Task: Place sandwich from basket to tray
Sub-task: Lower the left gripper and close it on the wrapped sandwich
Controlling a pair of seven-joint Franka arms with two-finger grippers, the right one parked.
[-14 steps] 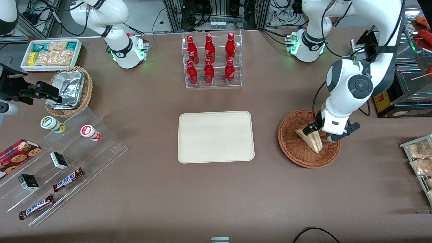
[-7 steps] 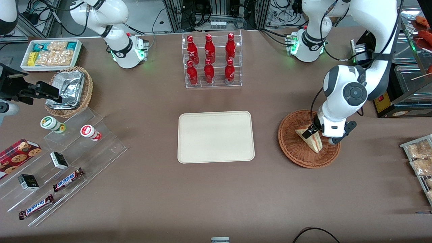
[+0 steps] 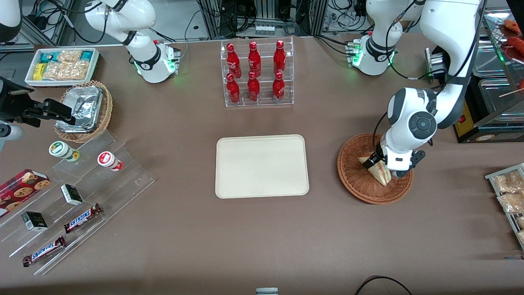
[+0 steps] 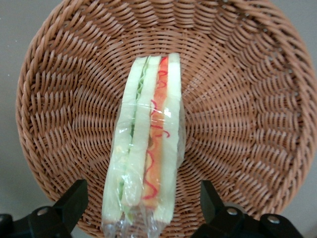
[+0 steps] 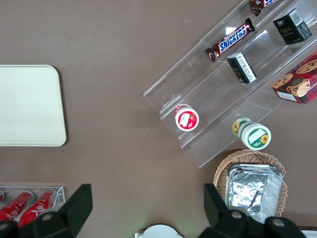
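The sandwich [image 3: 383, 175], a plastic-wrapped wedge of pale bread with red and green filling, stands on edge in the reddish-brown wicker basket [image 3: 359, 184]. My gripper [image 3: 385, 167] is above the basket, directly over the sandwich. In the left wrist view the sandwich [image 4: 148, 148] lies between the two black fingers [image 4: 74, 202], with a gap on each side, so the gripper [image 4: 142, 203] is open and not touching it. The basket's weave [image 4: 237, 114] fills that view. The cream tray [image 3: 262, 166] lies bare at the table's middle, beside the basket toward the parked arm's end.
A clear rack of red bottles [image 3: 256, 73] stands farther from the front camera than the tray. Trays of packed snacks [image 3: 507, 192] and a metal warmer [image 3: 491, 110] sit at the working arm's end. A stepped acrylic stand [image 3: 73, 196] with snacks lies toward the parked arm's end.
My gripper has come down toward the basket and shifted slightly toward the tray, but its fingers are still above the sandwich. The sandwich has not moved.
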